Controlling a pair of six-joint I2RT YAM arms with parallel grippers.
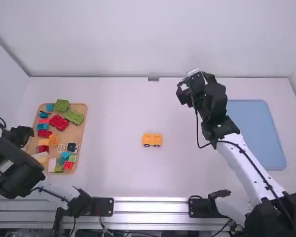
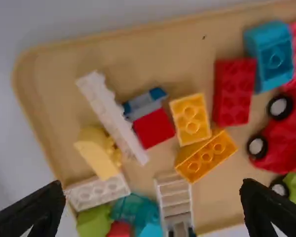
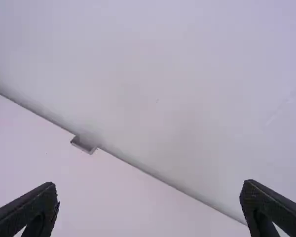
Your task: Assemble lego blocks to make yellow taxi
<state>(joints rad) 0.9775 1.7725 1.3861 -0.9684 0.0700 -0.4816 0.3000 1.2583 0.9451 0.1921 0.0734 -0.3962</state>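
Just below the centre of the high view lies the small yellow vehicle piece (image 1: pixel 152 140), on the white table (image 1: pixel 123 173) between my two arms and well apart from both claws. At the left edge of that view, my left claw (image 1: pixel 23 137) is over the side of the tan tray (image 1: pixel 85 116). In the left wrist view, I have this left claw (image 2: pixel 153 210) spread wide, one finger at each lower corner, gripping nothing. Loose blocks lie in the tray: right of centre there, an upper yellow block (image 2: pixel 190 118) sits just above a tilted yellow block (image 2: pixel 205 154). Up and to their right is a red block (image 2: pixel 234 91) beside a teal block (image 2: pixel 271 54); left of centre, a long white block (image 2: pixel 113 118) slants.

In the upper right of the high view, I have my right claw (image 1: pixel 182 93) over the far part of the table, left of the blue mat (image 1: pixel 256 133). Its fingers stand wide apart in the right wrist view, with nothing held.
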